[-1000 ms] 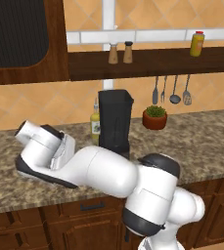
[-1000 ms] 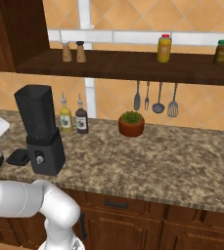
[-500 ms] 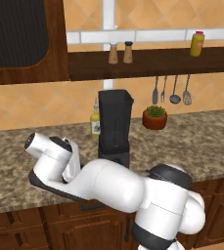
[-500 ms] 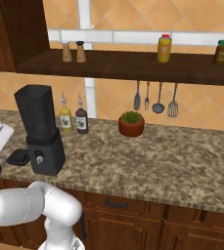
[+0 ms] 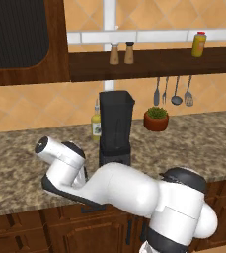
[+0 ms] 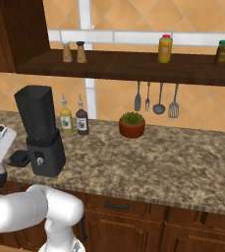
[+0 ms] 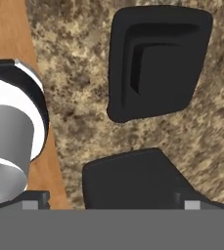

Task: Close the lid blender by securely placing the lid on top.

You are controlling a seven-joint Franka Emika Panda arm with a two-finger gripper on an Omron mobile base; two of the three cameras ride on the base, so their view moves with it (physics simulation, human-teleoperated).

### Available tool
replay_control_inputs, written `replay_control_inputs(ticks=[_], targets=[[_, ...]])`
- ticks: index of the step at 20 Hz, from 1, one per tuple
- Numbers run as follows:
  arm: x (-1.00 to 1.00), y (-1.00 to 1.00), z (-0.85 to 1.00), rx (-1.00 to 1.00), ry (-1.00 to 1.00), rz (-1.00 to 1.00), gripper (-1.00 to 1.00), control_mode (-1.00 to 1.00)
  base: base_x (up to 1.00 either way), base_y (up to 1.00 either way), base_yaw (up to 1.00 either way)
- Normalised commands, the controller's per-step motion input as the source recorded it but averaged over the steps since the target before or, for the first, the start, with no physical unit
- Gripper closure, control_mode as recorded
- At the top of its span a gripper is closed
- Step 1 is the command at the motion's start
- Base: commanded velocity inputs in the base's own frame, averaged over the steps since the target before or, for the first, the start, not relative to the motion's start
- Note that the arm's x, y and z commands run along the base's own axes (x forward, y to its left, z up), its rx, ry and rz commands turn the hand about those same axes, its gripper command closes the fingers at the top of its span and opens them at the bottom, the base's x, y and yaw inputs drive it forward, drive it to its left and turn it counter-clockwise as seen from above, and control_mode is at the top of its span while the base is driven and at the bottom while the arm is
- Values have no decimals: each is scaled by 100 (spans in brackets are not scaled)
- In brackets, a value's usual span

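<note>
The gripper (image 7: pixel 113 201) hangs over the front part of the counter (image 6: pixel 182 167), its jaws spread wide with nothing between them. In the hand view the lid (image 7: pixel 157 63) lies ahead of the tips, flat on the speckled stone, apart from them. In the right base view the lid (image 6: pixel 18 158) sits near the counter's front edge, just beside the foot of the blender (image 6: pixel 39 130), on the side towards the counter's left end.

The blender stands upright a little back from the front edge, a small silver knob on the face of its boxy base. Its dark square jar widens upward and its mouth is uncovered; whether anything is inside, I cannot tell.

Behind it, towards the counter's back edge, stand two upright bottles just beside each other: a yellow bottle (image 6: pixel 66 118) with a label and a dark bottle (image 6: pixel 82 119). Further along the back edge, well apart from them, a red-brown pot (image 6: pixel 132 128) holds a low green plant.

The counter is brown-flecked granite over dark wood cabinets (image 6: pixel 133 221). On the orange tiled wall above the pot hang four utensils (image 6: pixel 158 98). Higher up, a dark wooden shelf (image 6: pixel 133 66) carries two shakers (image 6: pixel 73 52) side by side, a yellow jar (image 6: pixel 165 48) and, near the shelf's right end, a green-capped jar (image 6: pixel 222 52).
</note>
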Motion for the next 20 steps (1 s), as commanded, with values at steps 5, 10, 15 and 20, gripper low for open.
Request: replay_control_inputs(ticks=[5,10,15,20], targets=[[34,0,-1,9,0,1,-100,-100,0,0,0],[15,0,-13,5,-1,0,-100,-100,0,0,0],[17,25,-20,5,0,0,-100,-100,0,0,0],[23,46,-16,3,0,-5,-100,-100,0,0,0]])
